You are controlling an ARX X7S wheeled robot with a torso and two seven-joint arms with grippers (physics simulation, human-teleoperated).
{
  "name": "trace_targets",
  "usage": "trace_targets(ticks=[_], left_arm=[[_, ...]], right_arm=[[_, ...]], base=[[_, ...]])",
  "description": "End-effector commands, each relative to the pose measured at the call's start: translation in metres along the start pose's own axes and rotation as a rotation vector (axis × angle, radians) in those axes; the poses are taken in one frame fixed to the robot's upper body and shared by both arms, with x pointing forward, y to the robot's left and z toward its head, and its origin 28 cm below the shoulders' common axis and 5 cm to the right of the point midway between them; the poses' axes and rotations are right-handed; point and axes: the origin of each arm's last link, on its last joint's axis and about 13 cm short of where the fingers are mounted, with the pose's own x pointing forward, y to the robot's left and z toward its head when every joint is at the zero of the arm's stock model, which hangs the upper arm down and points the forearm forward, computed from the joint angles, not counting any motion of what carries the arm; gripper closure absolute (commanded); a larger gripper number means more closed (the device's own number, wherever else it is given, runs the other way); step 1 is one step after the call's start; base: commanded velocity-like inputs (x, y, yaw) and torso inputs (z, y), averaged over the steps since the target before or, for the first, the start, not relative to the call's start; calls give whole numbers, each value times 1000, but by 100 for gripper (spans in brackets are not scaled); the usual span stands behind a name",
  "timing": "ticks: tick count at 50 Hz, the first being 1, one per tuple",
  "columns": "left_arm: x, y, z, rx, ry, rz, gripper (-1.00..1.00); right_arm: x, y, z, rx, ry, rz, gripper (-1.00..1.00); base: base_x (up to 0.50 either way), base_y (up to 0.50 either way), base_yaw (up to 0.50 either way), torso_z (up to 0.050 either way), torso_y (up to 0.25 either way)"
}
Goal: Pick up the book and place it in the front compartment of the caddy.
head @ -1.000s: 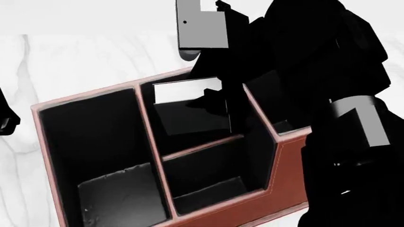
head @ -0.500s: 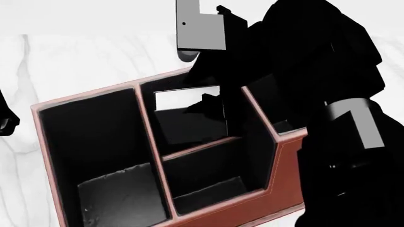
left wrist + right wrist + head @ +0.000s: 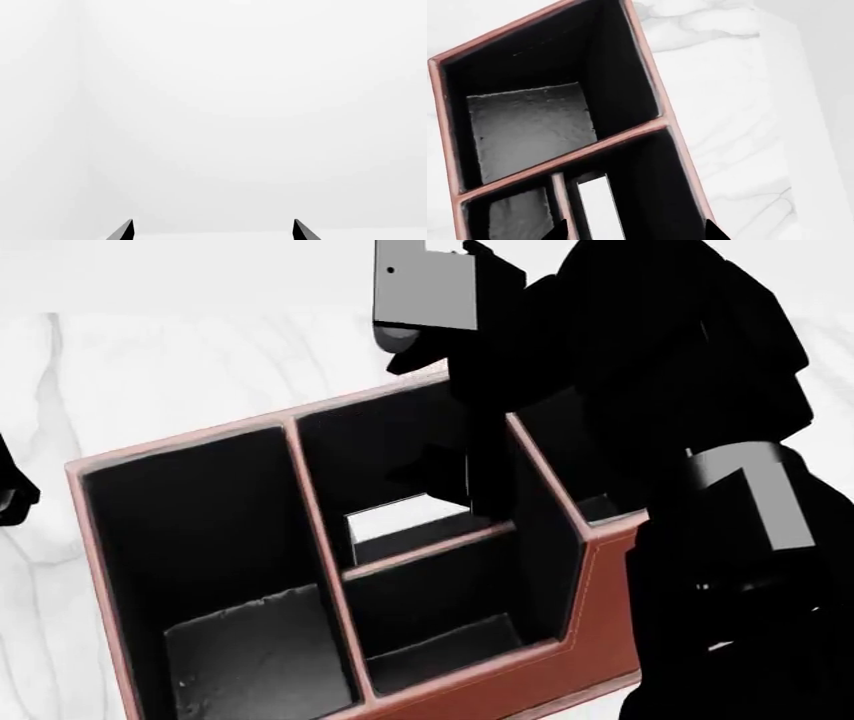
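Lower now than half a second ago: book (image 3: 394,515), with only its white page edge showing deep in the far middle cell (image 3: 340,460) of the caddy (image 3: 587,590), where earlier it hung higher, level with the rim. Nearest in the head view, shows two empty-looking pockets: the large left cell (image 3: 200,540) and the near middle cell (image 3: 441,620), each with a bare grey floor. One step farther, holds the book, standing on edge just beyond the divider, its top leaning a little or not, cannot tell. To the right of that, a narrow right cell (image 3: 601,508), mostly hidden by the black arm. Above the book hangs the right gripper (image 3: 635,231), jaws spread, both fingertips clear of the pale page edge in the right wrist view, nothing pinched between them. Looks like a release already made, so pick-up done and drop done. Leaves only a check that this far middle pocket counts as the front compartment, then a straight lift of the arm out of the caddy without catching the stitched rim. Off to the left, well apart from the caddy, idles the left gripper (image 3: 212,231), jaws spread too, facing blank white. Farthest, white marble table (image 3: 160,370). Counts: one book, one caddy, four cells, two grippers.
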Motion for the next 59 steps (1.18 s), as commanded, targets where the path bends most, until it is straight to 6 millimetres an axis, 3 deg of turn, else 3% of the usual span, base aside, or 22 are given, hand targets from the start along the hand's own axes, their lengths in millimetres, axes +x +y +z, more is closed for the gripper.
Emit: trace_targets(ticks=[1, 14, 27, 43, 59], left_arm=[[2, 1, 2, -23, -18, 9, -100], [1, 1, 1, -21, -15, 5, -100], [1, 0, -1, -24, -13, 4, -100], [1, -1, -2, -24, -14, -2, -100], [1, -2, 1, -23, -20, -6, -100]], right_arm=[[2, -1, 6, -1, -20, 11, -100], [-11, -9, 19, -46, -31, -64, -100], [-51, -20, 37, -78, -44, -293, -100], [-85, -23, 37, -43, -66, -547, -100], [-121, -21, 41, -12, -224, -834, -100]], base=[[0, 0, 0, 0, 0], [0, 0, 0, 0, 0], [0, 0, 0, 0, 0], [0, 0, 0, 0, 0], [0, 0, 0, 0, 0]])
